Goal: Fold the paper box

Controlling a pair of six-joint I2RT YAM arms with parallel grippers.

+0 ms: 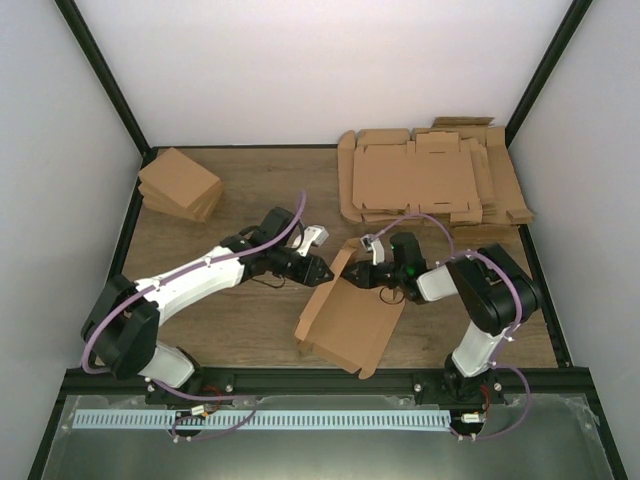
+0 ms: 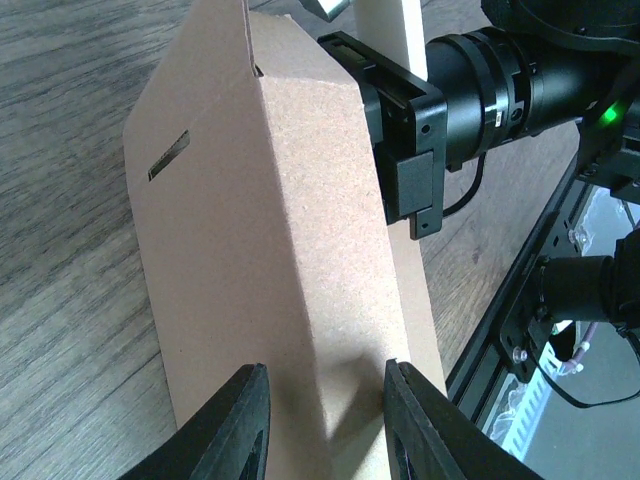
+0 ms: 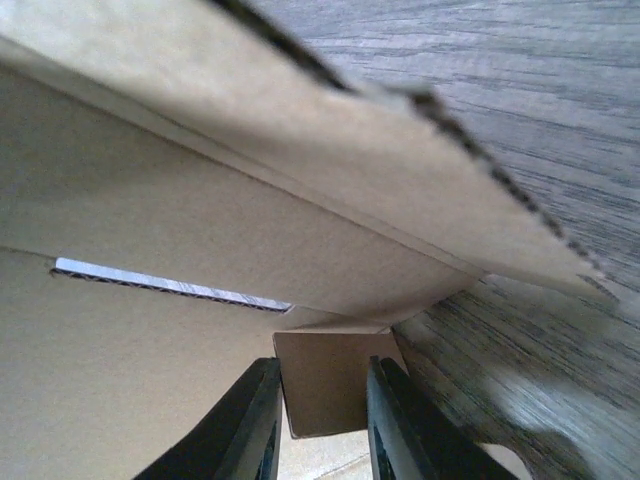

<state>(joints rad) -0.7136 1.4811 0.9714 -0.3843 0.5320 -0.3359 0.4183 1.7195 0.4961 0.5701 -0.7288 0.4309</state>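
Paper box [image 1: 350,320] stretches toward me from where my left gripper [image 2: 322,410] clamps its raised wall, right gripper [image 3: 322,400] open at its tab.

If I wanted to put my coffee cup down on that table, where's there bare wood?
The table is bare at its far edge, between the pile of small boxes and the stack of flat sheets. Around the paper box in the middle it is crowded.
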